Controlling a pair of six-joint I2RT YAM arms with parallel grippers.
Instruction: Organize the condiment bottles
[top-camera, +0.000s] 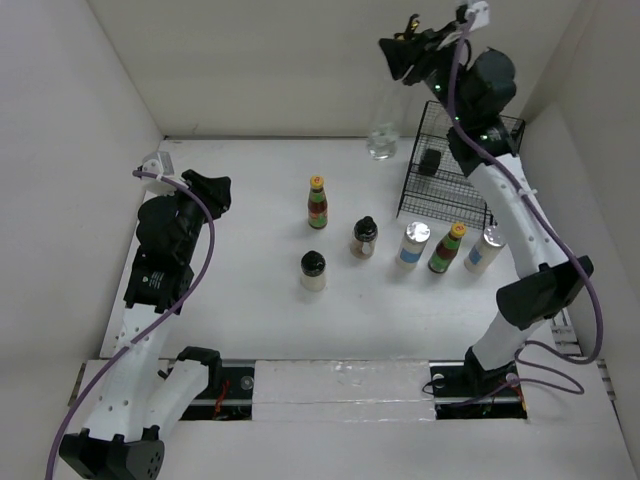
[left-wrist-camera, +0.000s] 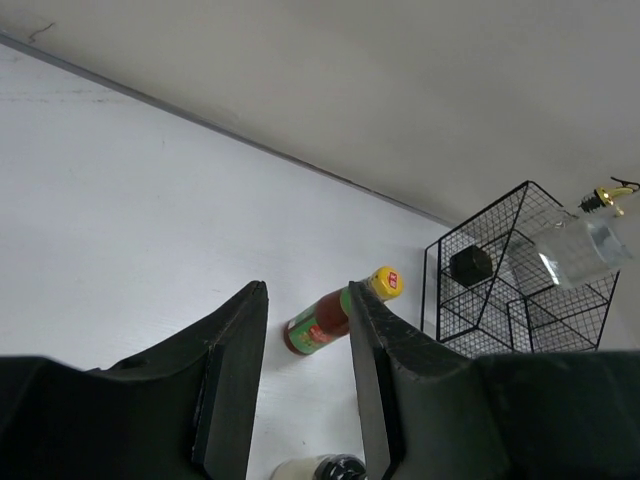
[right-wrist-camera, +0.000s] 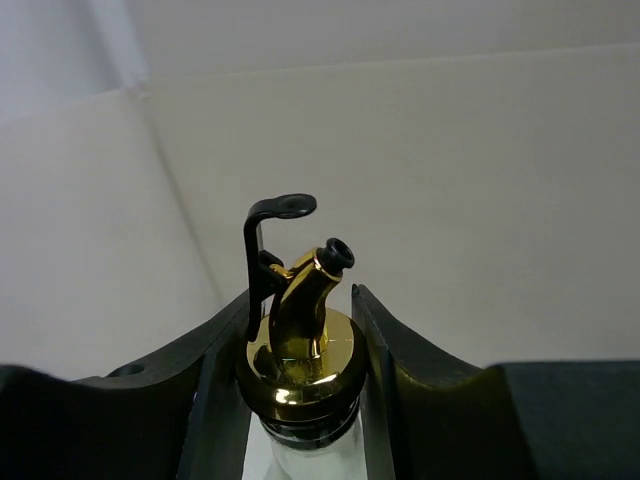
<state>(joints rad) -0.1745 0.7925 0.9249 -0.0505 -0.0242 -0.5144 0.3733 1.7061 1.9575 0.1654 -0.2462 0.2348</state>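
Sorting is under way on the white table (top-camera: 250, 330). Nearest you, a black-capped jar (top-camera: 313, 270) stands alone. Just beyond it runs a ragged line of a second jar (top-camera: 364, 238), a white-capped shaker (top-camera: 413, 243), a yellow-capped sauce bottle (top-camera: 447, 248) and a second shaker (top-camera: 484, 250), all upright.

Your left gripper (left-wrist-camera: 305, 300) hangs over the left side of the table, fingers apart with nothing between them. Through the gap its camera sees another sauce bottle (left-wrist-camera: 335, 318) well ahead, standing apart from the line.

Farther back on the right sits the wire basket (top-camera: 460, 170), with one small black block (top-camera: 430, 162) inside. Farthest of all, your right gripper (right-wrist-camera: 300, 310) is clamped on the gold-spout collar of a clear glass bottle (top-camera: 381, 135). The bottle is held upright just left of the basket and looks raised off the table, though its base cannot be seen clearly.

By the look of it, the step in hand is carrying this glass bottle to its place. Whether that place is the basket or the line cannot be told. Because the grip sits high on the neck, your next move calls for keeping the bottle plumb and clearing the basket's wires. Let the base seat fully before you part the fingers.
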